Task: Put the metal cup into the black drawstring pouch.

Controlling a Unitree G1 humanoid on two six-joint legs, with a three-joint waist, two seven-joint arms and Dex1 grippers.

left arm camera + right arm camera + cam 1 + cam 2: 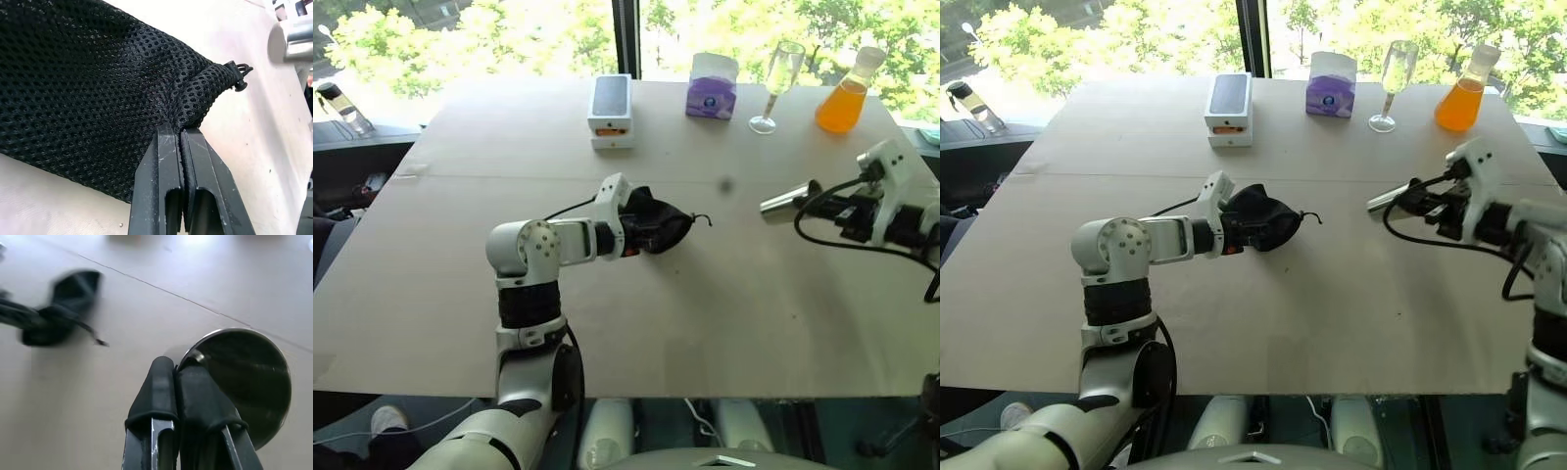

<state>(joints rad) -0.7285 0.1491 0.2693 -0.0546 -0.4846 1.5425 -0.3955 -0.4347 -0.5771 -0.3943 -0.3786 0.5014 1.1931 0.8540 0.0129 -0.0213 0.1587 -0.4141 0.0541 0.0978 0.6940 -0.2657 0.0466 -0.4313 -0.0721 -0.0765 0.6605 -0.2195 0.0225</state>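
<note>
Two black two-fingered grippers: the left gripper point(182, 134) is clamped on the mesh of one black drawstring pouch point(656, 223), held just above mid-table; the right gripper point(177, 369) pinches the rim of one shiny steel cup point(781, 202), lying sideways in the air, well apart from the pouch. Along the far edge of the wooden table point(607, 313) stand one white box with a dark top point(611, 110), one purple tissue box point(712, 86), one clear stemmed glass point(779, 82) and one flask of orange liquid point(846, 96).

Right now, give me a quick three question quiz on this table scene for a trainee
1. True or false: the left gripper is shut on the black drawstring pouch.
2. What does the right gripper hold? A wine glass, B metal cup, C orange flask.
3. Fill in: the cup is held on its ____, bottom toward the pouch.

Key: 1 true. 2 B. 3 side.
</note>
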